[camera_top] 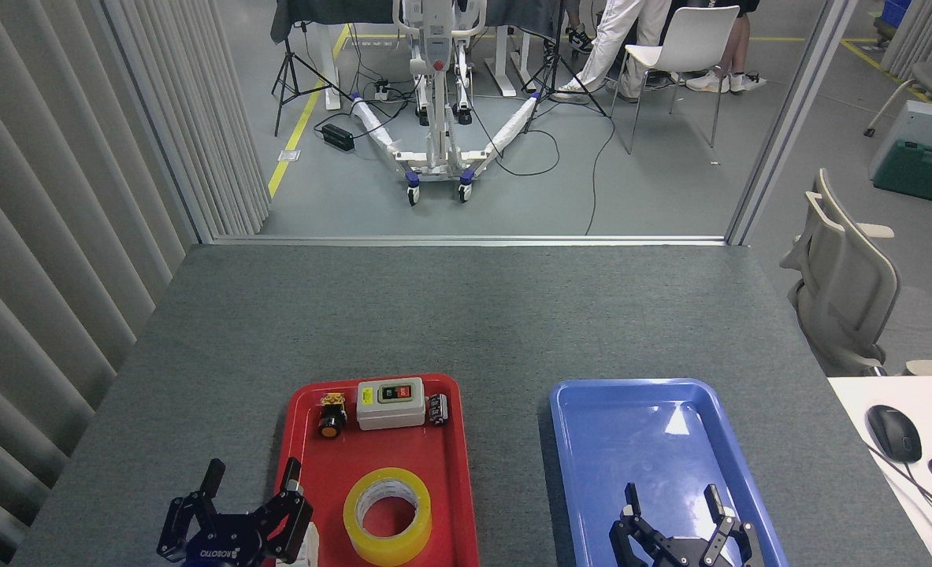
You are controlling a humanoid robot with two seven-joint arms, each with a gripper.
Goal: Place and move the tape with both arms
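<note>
The left end effector (253, 487), lettered ROBOTIQ, and the right end effector (674, 505) are both spread; the translucent yellow tape (388, 516), white-cored, lies flat at the red tray's (442, 472) 6 o'clock.

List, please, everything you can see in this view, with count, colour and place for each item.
tape: 1, yellow with white core, lying flat at near end of red tray
red tray: 1, red, left of centre on table
switch box: 1, light grey, far end of red tray
push button: 1, black and orange, left of switch box
small black part: 1, right of switch box
blue tray: 1, blue, empty, right of red tray
table: 1, grey
mouse: 1, black, white desk at right
left gripper: 1, black, open, at red tray's left edge
right gripper: 1, black, open, over blue tray
</note>
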